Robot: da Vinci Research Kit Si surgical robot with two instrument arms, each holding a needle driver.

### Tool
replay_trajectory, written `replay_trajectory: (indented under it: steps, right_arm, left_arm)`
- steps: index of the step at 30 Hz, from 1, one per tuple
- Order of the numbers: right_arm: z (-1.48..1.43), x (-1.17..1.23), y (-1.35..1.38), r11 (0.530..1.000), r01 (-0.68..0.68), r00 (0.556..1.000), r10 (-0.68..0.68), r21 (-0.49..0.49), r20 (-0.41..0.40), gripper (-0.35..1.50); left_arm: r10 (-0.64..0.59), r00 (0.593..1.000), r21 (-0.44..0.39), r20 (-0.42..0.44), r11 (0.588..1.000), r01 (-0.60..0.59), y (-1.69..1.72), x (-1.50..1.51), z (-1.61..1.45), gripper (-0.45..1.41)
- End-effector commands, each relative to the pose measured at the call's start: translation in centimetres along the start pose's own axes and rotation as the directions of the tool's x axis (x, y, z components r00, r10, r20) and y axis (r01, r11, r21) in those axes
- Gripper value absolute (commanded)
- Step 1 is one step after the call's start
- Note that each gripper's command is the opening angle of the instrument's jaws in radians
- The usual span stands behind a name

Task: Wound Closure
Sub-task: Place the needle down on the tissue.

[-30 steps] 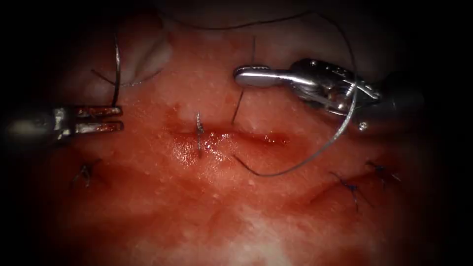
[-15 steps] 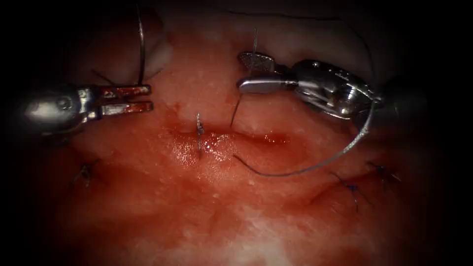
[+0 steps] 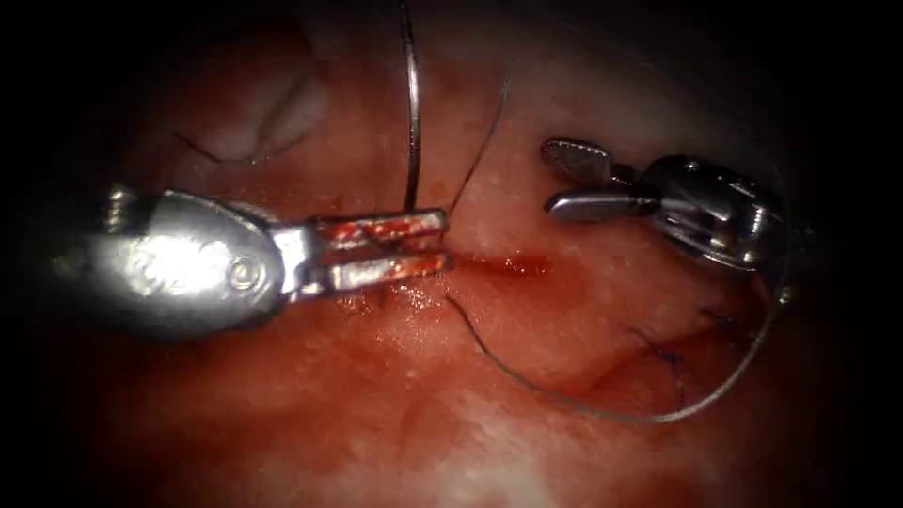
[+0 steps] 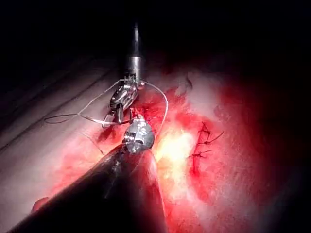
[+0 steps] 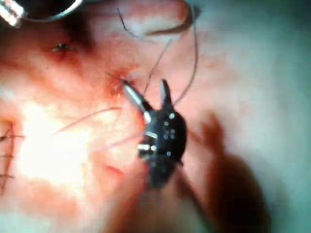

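One needle (image 3: 411,113) is in the scene. Its long axis runs almost vertically in the endoscope view, with a slight bow. The lower end sits at the upper jaw of the left tool (image 3: 446,239) and the rest rises to the upper edge. It is clear of the tissue (image 3: 470,452).

The left tool is clenched on the needle near that lower end. Its jaws lie level, pointing right, over the left part of the cut (image 3: 513,266). The right tool (image 3: 553,177) is released, jaws spread, grasping nothing. It points left and sits above the right part of the cut, well apart from the needle. In the right wrist view its tool (image 5: 148,94) is also spread.

One thread (image 3: 583,406) leaves the tissue just below the cut, sweeps right in a wide loop and rises behind the right tool. A second strand (image 3: 482,150) climbs from the left tool's tip.

The tissue surface is wet and glistening, with red fluid (image 3: 414,293) along the cut. The surroundings are dark.

Count: two tools, one needle, two knotted stitches (image 3: 670,357) at lower right.
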Motion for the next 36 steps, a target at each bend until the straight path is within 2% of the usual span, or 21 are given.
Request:
replay_trajectory:
  steps: [1, 2, 6, 9, 12, 16, 18, 23, 24, 25, 26, 27, 28, 29, 30, 32, 34, 36]
  right_arm:
    - [-0.07, -0.08, 0.04, 1.000, 0.000, 1.000, 0.001, -0.018, 0.009, 1.33]
    - [-0.40, -0.09, 0.06, 0.998, 0.024, 0.999, -0.022, -0.061, 0.028, 1.33]
    - [-0.63, -0.08, 0.09, 0.994, 0.051, 0.998, -0.047, -0.093, 0.042, 1.33]
    - [-0.91, -0.03, 0.18, 0.989, 0.063, 0.997, -0.057, -0.133, 0.046, 1.33]
    - [-0.97, -0.01, 0.23, 0.987, 0.068, 0.997, -0.062, -0.148, 0.045, 1.33]
    - [-1.03, 0.00, 0.35, 0.973, 0.080, 0.997, -0.074, -0.218, 0.036, 1.33]
    - [-1.01, 0.00, 0.35, 0.972, 0.078, 0.997, -0.072, -0.222, 0.035, 1.33]
    - [-1.00, 0.00, 0.33, 0.972, 0.078, 0.997, -0.072, -0.223, 0.035, 1.33]
    - [-0.97, 0.00, 0.33, 0.971, 0.078, 0.997, -0.072, -0.226, 0.034, 1.33]
    - [-0.96, -0.01, 0.33, 0.971, 0.078, 0.997, -0.072, -0.224, 0.034, 1.33]
    - [-0.94, -0.01, 0.33, 0.972, 0.077, 0.997, -0.072, -0.223, 0.034, 1.33]
    - [-0.89, -0.01, 0.32, 0.972, 0.077, 0.997, -0.071, -0.221, 0.034, 1.33]
    - [-0.86, -0.02, 0.32, 0.973, 0.077, 0.997, -0.072, -0.217, 0.034, 1.33]
    - [-0.86, -0.02, 0.32, 0.973, 0.077, 0.997, -0.072, -0.217, 0.034, 1.33]
    - [-0.77, -0.06, 0.31, 0.975, 0.080, 0.997, -0.074, -0.207, 0.037, 1.33]
    - [-0.71, -0.09, 0.30, 0.977, 0.082, 0.996, -0.076, -0.199, 0.038, 1.33]
    - [-0.64, -0.13, 0.28, 0.979, 0.084, 0.996, -0.076, -0.187, 0.047, 1.33]
    - [-0.64, -0.14, 0.27, 0.979, 0.084, 0.996, -0.076, -0.186, 0.048, 1.33]
  left_arm:
    - [0.001, 1.000, 0.001, 0.000, 1.000, -0.001, 0.01, -0.03, 0.07, -0.45]
    - [0.019, 1.000, 0.003, -0.001, 1.000, -0.019, 0.07, -0.14, 0.33, -0.45]
    - [0.039, 0.999, -0.012, 0.020, 0.999, -0.039, 0.09, -0.32, 0.54, -0.45]
    - [0.024, 0.998, -0.021, 0.056, 1.000, -0.023, 0.11, -0.68, 0.81, -0.45]
    - [0.022, 0.998, -0.021, 0.066, 1.000, -0.021, 0.10, -0.80, 0.91, -0.45]
    - [0.024, 0.996, -0.007, 0.087, 1.000, -0.024, -0.10, -1.11, 1.33, -0.45]
    - [0.027, 0.995, 0.002, 0.094, 1.000, -0.027, -0.28, -1.22, 1.55, -0.45]
    - [0.026, 0.989, -0.009, 0.146, 1.000, -0.025, -0.41, -1.45, 1.68, -0.45]
    - [0.009, 0.983, -0.012, 0.185, 1.000, -0.007, -0.46, -1.59, 1.69, -0.45]
    - [-0.021, 0.980, -0.012, 0.197, 1.000, 0.024, -0.47, -1.66, 1.70, -0.15]
    - [-0.096, 0.971, -0.004, 0.219, 0.995, 0.099, -0.49, -1.74, 1.71, 0.37]
    - [-0.234, 0.940, 0.041, 0.247, 0.972, 0.232, -0.52, -1.82, 1.71, 0.99]
    - [-0.269, 0.928, 0.078, 0.258, 0.963, 0.258, -0.55, -1.84, 1.72, 1.16]
    - [-0.269, 0.928, 0.078, 0.258, 0.963, 0.258, -0.55, -1.84, 1.72, 1.16]
    - [-0.286, 0.922, 0.110, 0.260, 0.958, 0.265, -0.60, -1.79, 1.68, 1.25]
    - [-0.310, 0.922, 0.102, 0.232, 0.950, 0.294, -0.62, -1.68, 1.63, 1.25]
    - [-0.347, 0.919, 0.084, 0.185, 0.938, 0.337, -0.64, -1.38, 1.52, 1.25]
    - [-0.363, 0.915, 0.070, 0.177, 0.932, 0.357, -0.62, -1.15, 1.38, 1.25]
